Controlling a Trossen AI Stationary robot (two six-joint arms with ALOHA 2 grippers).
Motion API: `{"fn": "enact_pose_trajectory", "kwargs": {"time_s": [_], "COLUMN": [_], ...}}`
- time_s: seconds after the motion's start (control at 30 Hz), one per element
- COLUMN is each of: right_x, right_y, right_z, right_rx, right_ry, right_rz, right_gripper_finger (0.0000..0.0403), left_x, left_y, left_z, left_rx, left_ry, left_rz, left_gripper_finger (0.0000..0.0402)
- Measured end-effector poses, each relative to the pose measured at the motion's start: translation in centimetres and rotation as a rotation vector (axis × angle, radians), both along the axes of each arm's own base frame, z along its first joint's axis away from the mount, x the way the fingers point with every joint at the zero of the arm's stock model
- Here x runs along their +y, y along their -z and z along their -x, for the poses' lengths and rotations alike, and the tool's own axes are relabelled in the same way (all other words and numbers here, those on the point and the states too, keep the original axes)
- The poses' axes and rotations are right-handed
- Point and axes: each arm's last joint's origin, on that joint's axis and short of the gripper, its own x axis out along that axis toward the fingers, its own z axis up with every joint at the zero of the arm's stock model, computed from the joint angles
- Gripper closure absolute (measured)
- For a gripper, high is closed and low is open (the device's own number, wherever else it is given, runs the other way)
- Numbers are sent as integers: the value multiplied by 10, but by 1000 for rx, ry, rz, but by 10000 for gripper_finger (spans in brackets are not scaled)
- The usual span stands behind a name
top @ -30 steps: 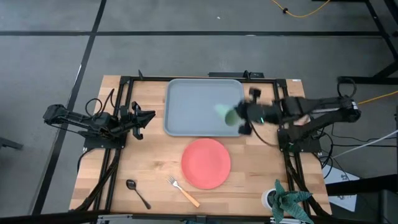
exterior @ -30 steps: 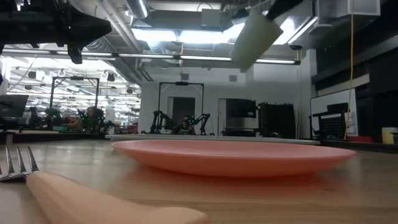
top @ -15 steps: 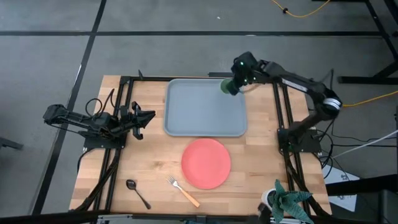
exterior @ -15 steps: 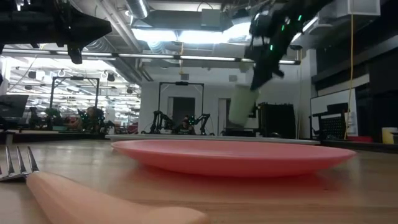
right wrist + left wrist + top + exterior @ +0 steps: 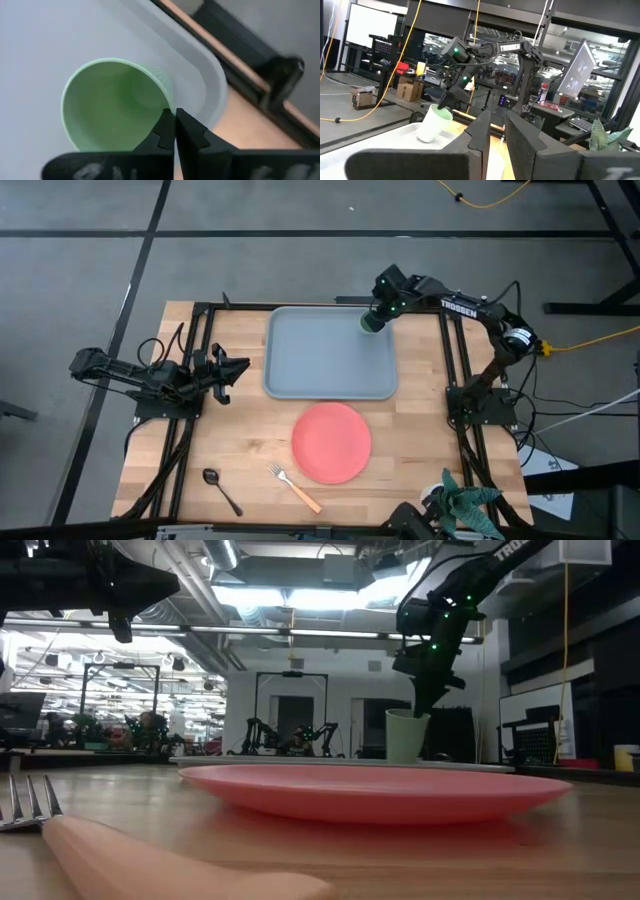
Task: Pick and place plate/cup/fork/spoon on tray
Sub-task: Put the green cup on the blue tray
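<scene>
Pale-green cup (image 5: 373, 322) stands in tray (image 5: 320, 360) corner, rim pinched by right gripper (image 5: 379, 314) fingers; next, release. Left gripper (image 5: 228, 372) waits slightly open.

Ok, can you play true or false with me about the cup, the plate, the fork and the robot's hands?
1. The cup stands at a far corner of the tray. True.
2. The plate lies on the tray. False: it lies on the table, in front of the tray.
3. The right hand pinches the cup's rim. True.
4. The fork is in the left hand. False: it lies on the table by the plate.
5. The spoon sits in the cup. False: it lies on the table.
</scene>
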Motion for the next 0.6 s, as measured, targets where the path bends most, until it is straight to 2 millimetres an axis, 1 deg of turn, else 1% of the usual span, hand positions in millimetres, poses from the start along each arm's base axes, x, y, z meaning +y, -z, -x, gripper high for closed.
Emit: {"fn": "enact_pose_trajectory", "kwargs": {"time_s": [0.1, 0.3, 0.6], "right_x": [-2, -3, -4], "right_y": [-3, -3, -2], "right_z": [5, 6, 11], "right_rx": [18, -14, 11], "right_ry": [25, 8, -2], "right_rz": [-18, -51, -65], "right_gripper_finger": [401, 396, 392], "left_x": [0, 0, 0], "left_y": [0, 0, 0], "left_z": [0, 0, 0], "left_rx": [0, 0, 0], "left_ry": [0, 0, 0], "left_rz": [0, 0, 0], "left_gripper_finger": [350, 350, 350]}}
